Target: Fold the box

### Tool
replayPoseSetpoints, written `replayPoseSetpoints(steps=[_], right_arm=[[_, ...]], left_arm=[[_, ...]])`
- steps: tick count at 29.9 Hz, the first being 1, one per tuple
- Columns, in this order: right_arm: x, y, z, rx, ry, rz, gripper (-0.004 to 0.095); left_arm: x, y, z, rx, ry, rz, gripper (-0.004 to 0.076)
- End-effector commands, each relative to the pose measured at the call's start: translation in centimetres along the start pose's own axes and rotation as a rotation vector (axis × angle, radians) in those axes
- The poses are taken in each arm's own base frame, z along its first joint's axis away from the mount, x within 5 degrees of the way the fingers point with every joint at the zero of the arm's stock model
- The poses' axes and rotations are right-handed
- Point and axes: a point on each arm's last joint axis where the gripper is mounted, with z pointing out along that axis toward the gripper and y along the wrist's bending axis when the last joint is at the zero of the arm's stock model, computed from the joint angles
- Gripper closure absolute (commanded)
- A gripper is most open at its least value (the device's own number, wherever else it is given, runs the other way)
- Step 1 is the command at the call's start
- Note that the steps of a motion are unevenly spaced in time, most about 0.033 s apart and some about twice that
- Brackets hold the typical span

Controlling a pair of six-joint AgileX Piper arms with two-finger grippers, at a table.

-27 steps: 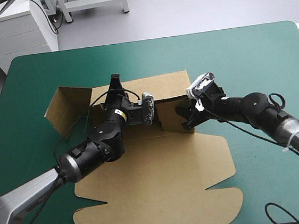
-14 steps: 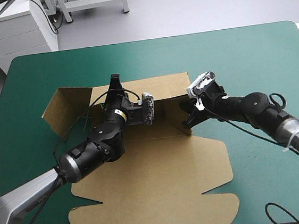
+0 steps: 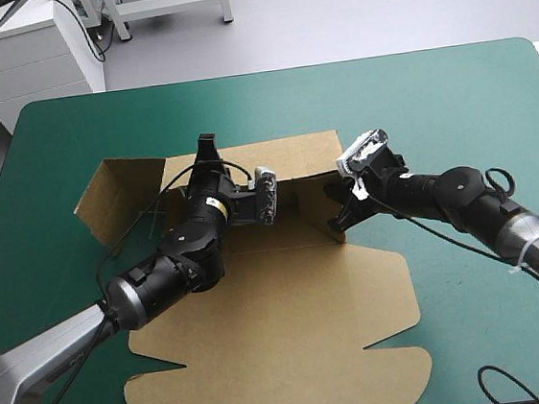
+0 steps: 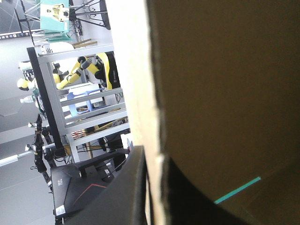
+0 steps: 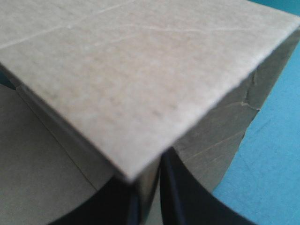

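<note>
Raising the walls is the step in hand, as far as I can judge. The box (image 3: 290, 306) lies in the middle of the teal-green table (image 3: 451, 96), and most of the brown board is flat toward the lower part of the high view. Only the part toward the upper middle of the frame stands up.

The left gripper (image 3: 209, 155) reaches over the far wall (image 3: 289, 154) just left of the centre. In the left wrist view its black fingers are nearly together, with the pale edge of the board between them, so it pinches this wall. The right gripper (image 3: 337, 216) is right of the centre, at the right side wall (image 3: 331, 196). In the right wrist view its two fingers are all but closed on the edge of the upright board.

The left flap (image 3: 118, 187), in the upper left of the box, is only half raised and spreads outward.

I think the task is at an early stage. The next move probably calls for the right gripper letting go and drawing back to the right while the left gripper keeps its hold. The left flap then needs turning square to the far wall. If a wall is pulled too hard, the flat board may slide on the cover.
</note>
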Motion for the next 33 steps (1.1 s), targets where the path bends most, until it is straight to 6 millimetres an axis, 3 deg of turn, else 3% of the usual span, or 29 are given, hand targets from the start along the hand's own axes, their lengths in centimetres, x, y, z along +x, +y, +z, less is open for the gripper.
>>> replayPoseSetpoints(steps=[1, 4, 9, 12, 22, 29, 33], right_arm=[[-1.7, 1.8, -1.1, -0.122, -0.053, -0.029, 0.0871], [-1.6, 1.8, -1.0, -0.119, -0.037, -0.019, 0.0799], [-1.2, 1.6, -1.7, -0.083, 0.032, -0.018, 0.0447], [-1.1, 1.6, -2.7, -0.045, 0.065, -0.027, 0.0318], [-2.3, 1.4, -8.3, 0.131, 0.022, -0.092, 0.0304], [-2.2, -2.2, -13.6, 0.369, -0.065, -0.006, 0.0307], [-1.8, -4.0, -14.8, 0.44, -0.105, 0.105, 0.0401]], left_arm=[[-0.6, 0.5, -0.7, 0.002, -0.071, -0.052, 0.0722], [-0.6, 0.5, -0.7, 0.002, -0.071, -0.052, 0.0722], [-0.6, 0.5, -0.7, -0.002, -0.068, -0.056, 0.0722], [-0.6, 0.5, -0.7, -0.002, -0.068, -0.047, 0.0722], [-0.6, 0.5, -0.7, -0.002, -0.066, -0.047, 0.0722], [-0.5, 0.5, -0.7, -0.001, -0.054, -0.047, 0.0722], [-0.5, 0.5, -0.7, -0.001, -0.054, -0.047, 0.0722]])
